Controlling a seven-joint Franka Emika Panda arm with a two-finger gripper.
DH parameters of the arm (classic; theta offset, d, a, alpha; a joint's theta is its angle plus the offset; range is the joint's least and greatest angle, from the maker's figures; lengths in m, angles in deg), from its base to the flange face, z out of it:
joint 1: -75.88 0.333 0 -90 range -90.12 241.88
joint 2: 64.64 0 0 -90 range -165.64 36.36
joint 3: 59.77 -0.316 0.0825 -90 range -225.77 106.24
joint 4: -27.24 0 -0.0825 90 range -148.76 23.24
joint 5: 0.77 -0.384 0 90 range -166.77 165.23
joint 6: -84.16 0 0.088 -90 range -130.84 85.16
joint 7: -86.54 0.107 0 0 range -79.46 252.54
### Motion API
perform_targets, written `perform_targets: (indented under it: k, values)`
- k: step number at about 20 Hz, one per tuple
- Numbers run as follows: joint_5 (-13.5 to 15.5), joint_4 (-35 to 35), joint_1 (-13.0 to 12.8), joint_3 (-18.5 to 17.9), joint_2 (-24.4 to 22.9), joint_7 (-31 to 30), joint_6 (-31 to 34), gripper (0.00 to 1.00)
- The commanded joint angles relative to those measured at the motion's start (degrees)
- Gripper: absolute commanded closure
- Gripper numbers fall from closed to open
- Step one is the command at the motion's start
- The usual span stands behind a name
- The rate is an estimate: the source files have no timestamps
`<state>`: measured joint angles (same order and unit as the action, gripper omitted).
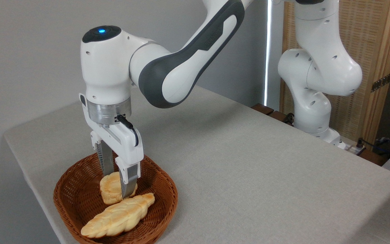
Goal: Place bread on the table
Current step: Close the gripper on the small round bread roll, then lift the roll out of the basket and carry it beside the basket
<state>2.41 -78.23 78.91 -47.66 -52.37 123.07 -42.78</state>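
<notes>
The bread (109,192), a small lumpy golden bun, lies in the brown wicker basket (169,189) at the near left of the table (249,162). My gripper (117,185) reaches straight down into the basket and is open, with its fingers spread wide. One finger stands behind the bun and the other in front of it. The front finger (129,183) covers part of the bun. I cannot tell whether the fingers touch it. The bun rests on the basket floor.
A long braided pale loaf (120,215) lies in the basket just in front of the bun, close to the front finger. The robot base (313,112) stands at the table's far right edge. Grey-beige cloth stretches to the right of the basket.
</notes>
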Motion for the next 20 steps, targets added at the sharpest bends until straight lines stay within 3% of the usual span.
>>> perform_targets:
  k: [1,5,14,20]
  values:
    - [-2.9,0.8,-0.4,-0.2,0.7,0.7,-1.2,0.08]
    - [-3.0,0.8,-0.4,-0.2,0.7,1.1,-1.1,0.60]
    - [-2.9,0.8,-0.3,-0.2,-0.1,0.6,-0.7,0.60]
    - [-2.0,0.7,-0.2,-0.3,-5.5,-0.8,4.9,0.54]
